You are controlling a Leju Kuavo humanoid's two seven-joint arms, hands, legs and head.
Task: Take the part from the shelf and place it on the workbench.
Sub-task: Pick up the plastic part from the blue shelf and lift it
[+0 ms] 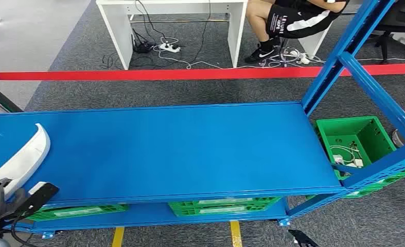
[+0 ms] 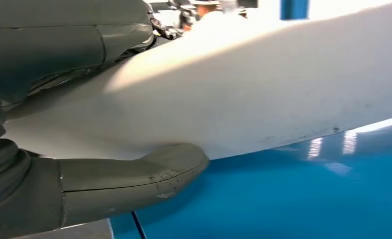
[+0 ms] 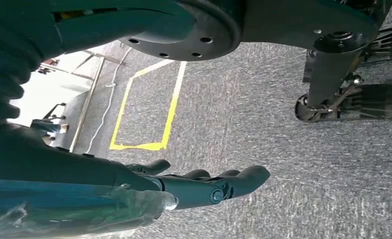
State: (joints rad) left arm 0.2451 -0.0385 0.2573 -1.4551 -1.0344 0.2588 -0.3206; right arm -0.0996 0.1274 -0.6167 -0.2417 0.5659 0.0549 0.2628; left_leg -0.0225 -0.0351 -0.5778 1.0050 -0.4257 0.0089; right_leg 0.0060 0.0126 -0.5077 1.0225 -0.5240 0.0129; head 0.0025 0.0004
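White curved plastic part [image 1: 22, 157] clamped in left hand [image 1: 4, 200] at blue shelf [image 1: 179, 149] left end, long axis running fwd; right hand [image 3: 203, 186] hangs w/ fingers apart, empty.

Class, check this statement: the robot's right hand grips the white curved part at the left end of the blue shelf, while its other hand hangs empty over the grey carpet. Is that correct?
Not quite: the hands are swapped. The left hand grips the white curved part at the left end of the blue shelf, as the left wrist view shows. The right hand hangs empty over the grey carpet.
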